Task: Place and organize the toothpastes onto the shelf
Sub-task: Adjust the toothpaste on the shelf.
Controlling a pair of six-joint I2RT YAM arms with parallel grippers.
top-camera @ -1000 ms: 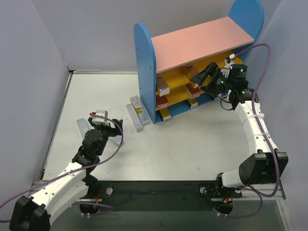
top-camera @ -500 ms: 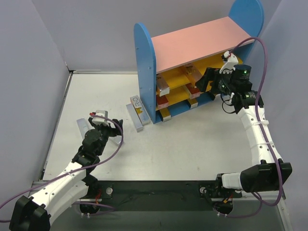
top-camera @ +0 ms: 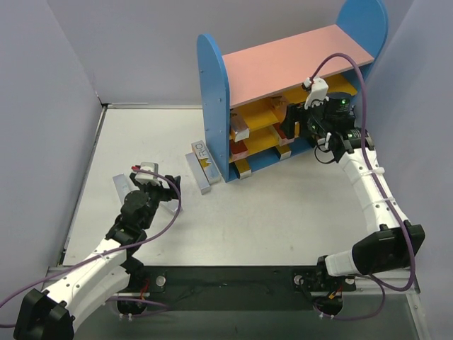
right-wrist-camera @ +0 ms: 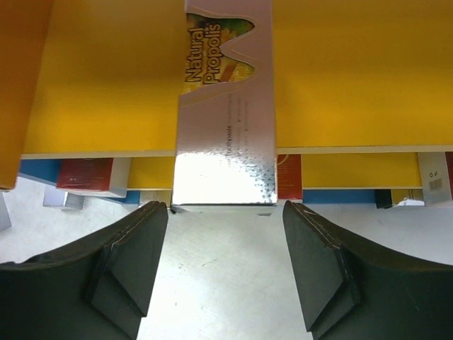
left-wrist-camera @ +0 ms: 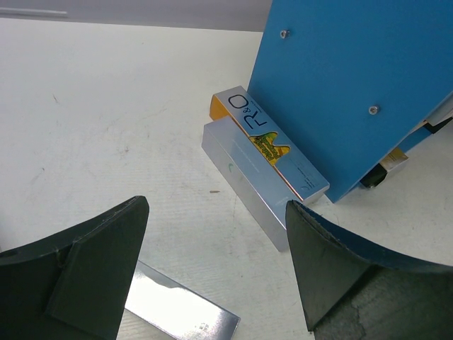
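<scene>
Right fingers [right-wrist-camera: 134, 262] stand spread, one on each side of the near end of a silver toothpaste box [right-wrist-camera: 225, 142]. A thin gap shows on both sides, so they do not pinch it. They are narrower than one second ago, so it seems they are closing, either to take the end of the box or to make a blunt tip for pushing.

The box lies lengthwise on a yellow board [right-wrist-camera: 92, 85] of the shelf [top-camera: 212, 78], and its end sticks out over the front edge of the board. At 9 and 3 o'clock from the box end, the ends of red boxes [right-wrist-camera: 85, 173] show on the lower level.

In the same second the right hand [top-camera: 361, 177] has turned almost on the spot, and it now faces the front squarely. This suggests that the box is placed but not yet tidy; probably it needs a push deeper.

Left fingers [left-wrist-camera: 85, 269] are wide apart and hold nothing. They have not moved. They hover over the tabletop [left-wrist-camera: 106, 106] at about 8 o'clock in the top view, above one silver box [left-wrist-camera: 177, 308]. At 1 o'clock from them, two more boxes lie side by side near the blue side panel [left-wrist-camera: 354, 85]: the R&O box [left-wrist-camera: 272, 145] just beside it, and a plain silver box [left-wrist-camera: 244, 188] next to that. At least three toothpastes therefore still wait outside the shelf.
</scene>
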